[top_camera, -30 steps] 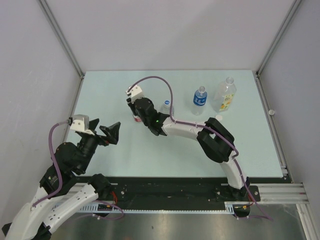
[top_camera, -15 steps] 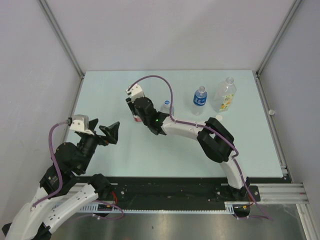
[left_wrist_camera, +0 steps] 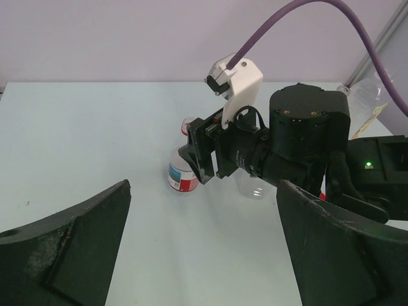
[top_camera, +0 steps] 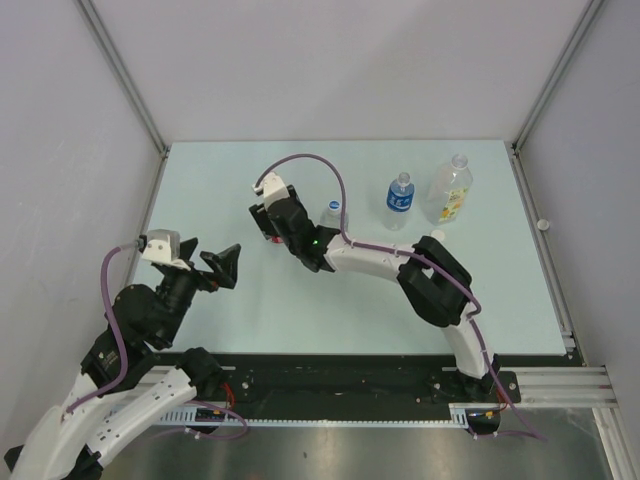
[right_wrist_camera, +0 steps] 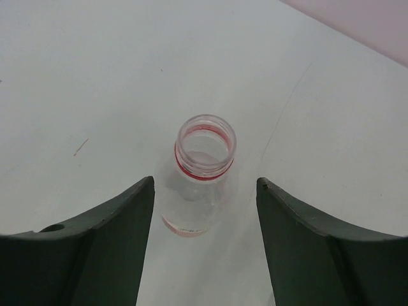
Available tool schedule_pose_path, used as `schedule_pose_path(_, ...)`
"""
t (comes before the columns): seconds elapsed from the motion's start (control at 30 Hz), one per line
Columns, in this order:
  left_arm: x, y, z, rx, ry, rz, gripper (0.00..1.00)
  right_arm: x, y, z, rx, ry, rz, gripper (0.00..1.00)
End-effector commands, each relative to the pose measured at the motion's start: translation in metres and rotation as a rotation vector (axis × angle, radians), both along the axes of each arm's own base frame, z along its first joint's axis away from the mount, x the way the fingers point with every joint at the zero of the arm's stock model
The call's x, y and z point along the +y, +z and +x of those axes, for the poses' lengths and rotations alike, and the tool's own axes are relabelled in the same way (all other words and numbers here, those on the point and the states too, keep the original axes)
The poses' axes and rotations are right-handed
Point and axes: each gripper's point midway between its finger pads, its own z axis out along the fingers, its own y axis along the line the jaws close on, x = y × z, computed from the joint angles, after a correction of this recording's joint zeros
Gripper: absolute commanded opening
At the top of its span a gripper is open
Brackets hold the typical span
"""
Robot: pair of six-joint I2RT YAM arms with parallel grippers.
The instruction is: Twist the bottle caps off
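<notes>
Right arm is stretched across to the left-middle of the table [top_camera: 200, 190], with the right gripper [right_wrist_camera: 205, 183] pointing mostly sideways, tilted slightly down, at the small red-label bottle [right_wrist_camera: 201, 182]. The bottle stands upright with no cap on it. You can look straight into the open mouth, with the red ring just below the rim. The right fingers [right_wrist_camera: 115, 242] sit one on each side of the bottle, spread apart with table showing in the gaps, so they're around it but not touching or holding it. I can't make out the red cap in any view.

From the left wrist camera you see the same bottle [left_wrist_camera: 180, 177] poking out from behind the right gripper [left_wrist_camera: 203, 156].

Left gripper [top_camera: 218, 266] hangs over the near-left part of the table, well away from the bottles. Its fingers [left_wrist_camera: 70, 248] are spread wide, with nothing between them.

The other bottles are further right along the back:
- a small bottle [top_camera: 331, 212] just beside the right arm
- a blue-label bottle [top_camera: 400, 195], upright, with what looks like a blue cap [top_camera: 402, 178] on top
- the big bottle [top_camera: 447, 192] with the yellowish label

A small white round thing [top_camera: 438, 235] lies on the table near the big bottle. It's probably a cap, but too small to be sure.
</notes>
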Motion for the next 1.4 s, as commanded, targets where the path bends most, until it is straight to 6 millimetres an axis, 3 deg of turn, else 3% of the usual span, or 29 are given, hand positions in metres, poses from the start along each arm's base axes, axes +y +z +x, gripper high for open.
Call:
schedule_pose_path(0.0,-0.002,0.002,0.001,-0.010,-0.005,0.004,1.00,-0.005,0.056,-0.006,-0.062,-0.018,0.086,0.69)
schedule_pose_path(0.2,-0.002,0.003,0.000,-0.009,-0.010,0.001,1.00,-0.007,0.069,-0.014,-0.068,-0.008,0.094,0.70)
schedule_pose_path(0.43,-0.004,0.004,0.000,-0.006,-0.018,-0.004,1.00,-0.010,0.107,-0.043,-0.116,0.019,0.108,0.74)
schedule_pose_path(0.57,-0.005,0.004,0.000,-0.005,-0.024,-0.005,1.00,-0.028,0.141,-0.061,-0.152,0.010,0.132,0.74)
schedule_pose_path(0.6,-0.006,0.003,0.000,-0.001,-0.029,-0.004,1.00,-0.050,0.161,-0.064,-0.167,-0.026,0.151,0.74)
schedule_pose_path(0.67,-0.010,0.000,0.001,0.010,-0.038,-0.001,1.00,-0.077,0.173,-0.065,-0.167,-0.084,0.151,0.74)
schedule_pose_path(0.83,-0.030,-0.008,0.003,0.022,-0.117,-0.015,1.00,-0.140,0.167,-0.052,-0.098,-0.205,0.168,0.74)
schedule_pose_path(0.87,-0.037,-0.010,0.002,0.032,-0.146,-0.029,1.00,-0.150,0.146,-0.051,-0.057,-0.217,0.135,0.74)
schedule_pose_path(0.97,-0.049,-0.014,0.003,0.038,-0.190,-0.051,1.00,-0.170,0.128,-0.043,0.022,-0.229,0.177,0.74)
schedule_pose_path(1.13,-0.068,-0.012,0.000,0.033,-0.281,-0.075,1.00,-0.169,0.114,-0.036,0.071,-0.182,0.220,0.73)
schedule_pose_path(1.37,-0.070,-0.015,-0.001,0.044,-0.288,-0.077,1.00,-0.162,0.100,-0.028,0.116,-0.162,0.247,0.73)
